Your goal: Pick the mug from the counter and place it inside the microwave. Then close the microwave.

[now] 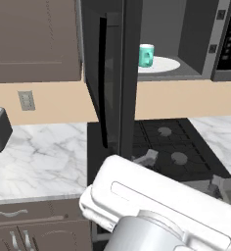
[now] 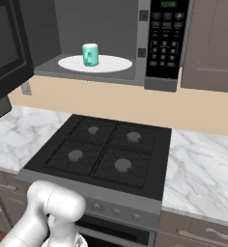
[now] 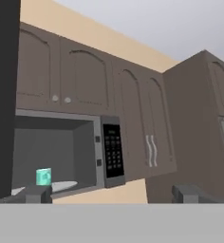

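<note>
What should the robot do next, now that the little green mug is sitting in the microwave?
Probably swing the gripper over to the open door and start pushing it shut. The mug already stands on the white turntable plate inside the microwave, the gripper is open and empty, and the door hangs wide open.
</note>
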Robot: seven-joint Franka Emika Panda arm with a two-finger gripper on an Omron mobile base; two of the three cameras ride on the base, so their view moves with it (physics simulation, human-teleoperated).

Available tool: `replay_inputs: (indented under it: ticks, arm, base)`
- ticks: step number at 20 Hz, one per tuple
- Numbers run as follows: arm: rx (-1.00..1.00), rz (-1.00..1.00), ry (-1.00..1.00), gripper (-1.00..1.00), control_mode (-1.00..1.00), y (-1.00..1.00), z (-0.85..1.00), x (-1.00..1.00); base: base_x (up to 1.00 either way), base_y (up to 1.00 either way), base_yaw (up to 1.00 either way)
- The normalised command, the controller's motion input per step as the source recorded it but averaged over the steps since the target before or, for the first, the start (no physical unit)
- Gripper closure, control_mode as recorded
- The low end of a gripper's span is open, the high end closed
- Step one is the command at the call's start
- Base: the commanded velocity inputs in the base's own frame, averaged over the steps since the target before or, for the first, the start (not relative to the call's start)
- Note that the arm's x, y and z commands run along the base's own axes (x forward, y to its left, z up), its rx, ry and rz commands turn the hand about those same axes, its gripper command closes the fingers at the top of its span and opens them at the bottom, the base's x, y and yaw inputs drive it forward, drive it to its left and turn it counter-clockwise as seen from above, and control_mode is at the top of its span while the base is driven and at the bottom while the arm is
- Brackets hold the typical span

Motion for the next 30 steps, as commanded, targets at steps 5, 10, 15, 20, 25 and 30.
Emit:
replay_inputs:
  ticks: [5, 10, 15, 20, 25, 30]
  arm:
    - [-0.03, -0.05, 0.0, -1.0, -1.0, 0.51, -0.17, 0.22]
    - [-0.03, -0.13, 0.02, -1.0, -1.0, 0.31, -0.17, 0.5]
    - [-0.03, -0.19, 0.05, -1.0, -1.0, 0.3, -0.04, 0.41]
    - [0.0, -0.16, 0.0, -1.0, -1.0, 0.35, -0.09, 0.25]
    - [-0.02, -0.07, 0.0, -1.0, -1.0, 0.35, -0.08, 0.22]
    - [0.0, 0.0, 0.0, -1.0, -1.0, 0.25, -0.02, 0.22]
  base:
    - [0.0, 0.0, 0.0]
    - [0.0, 0.0, 0.0]
    - [0.0, 0.0, 0.0]
    - [0.0, 0.0, 0.0]
    - [0.0, 0.0, 0.0]
    - [0.0, 0.0, 0.0]
